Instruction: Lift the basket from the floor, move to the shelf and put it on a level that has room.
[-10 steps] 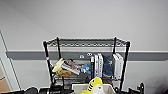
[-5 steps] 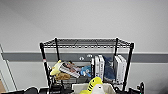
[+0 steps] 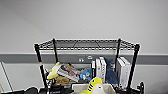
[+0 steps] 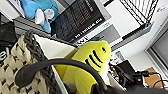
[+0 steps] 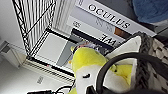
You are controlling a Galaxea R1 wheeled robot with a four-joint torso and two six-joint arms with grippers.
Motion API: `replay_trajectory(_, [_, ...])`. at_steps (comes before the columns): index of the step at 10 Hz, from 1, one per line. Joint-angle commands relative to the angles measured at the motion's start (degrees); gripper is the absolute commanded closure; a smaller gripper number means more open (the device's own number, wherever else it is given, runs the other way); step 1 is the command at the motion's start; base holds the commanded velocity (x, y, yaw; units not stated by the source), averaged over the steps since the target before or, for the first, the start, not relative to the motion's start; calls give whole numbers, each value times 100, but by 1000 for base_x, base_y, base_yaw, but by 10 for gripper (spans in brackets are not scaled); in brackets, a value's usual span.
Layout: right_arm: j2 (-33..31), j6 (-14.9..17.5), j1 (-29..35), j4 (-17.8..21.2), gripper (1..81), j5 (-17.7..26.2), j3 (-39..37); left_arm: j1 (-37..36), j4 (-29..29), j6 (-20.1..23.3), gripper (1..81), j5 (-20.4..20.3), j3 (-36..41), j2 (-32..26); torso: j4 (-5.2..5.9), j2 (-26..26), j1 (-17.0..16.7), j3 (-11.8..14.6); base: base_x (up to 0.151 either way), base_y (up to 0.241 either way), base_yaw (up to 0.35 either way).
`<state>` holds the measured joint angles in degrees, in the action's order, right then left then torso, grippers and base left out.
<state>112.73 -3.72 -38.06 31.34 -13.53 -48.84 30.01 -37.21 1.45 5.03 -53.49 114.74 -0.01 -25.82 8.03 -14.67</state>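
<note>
Cream chequered woven basket (image 4: 15,62), plush yellow toy (image 3: 93,86), black wire-grid shelf (image 3: 86,45)

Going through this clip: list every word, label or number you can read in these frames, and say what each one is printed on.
"OCULUS": on the white box standing on the shelf, seen in the right wrist view.
"WE": large letters on the next white spine; the rest is hidden behind the basket.
White print on the dark book in the left wrist view: too blurred to read.
Small sign on the wall behind the rack: too small to read.
</note>
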Motion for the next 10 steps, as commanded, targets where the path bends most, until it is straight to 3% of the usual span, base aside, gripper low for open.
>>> replay_trajectory(1, [-89, -33, 760, -102, 811, 61, 410, -790, -32, 75, 811, 85, 287, 6, 0, 0, 0, 0, 85, 0, 0])
replay_trajectory(7, [-441, 11, 513, -357, 811, -71, 973, -693, -15, 119, 811, 85, 760, -151, 0, 5, 0, 0, 0, 0, 0])
replay_trajectory(10, [-511, -50, 803, -357, 811, -106, 1158, -852, 29, 119, 811, -205, 1095, -354, 0, 5, -2, 0, 0, 0, 0])
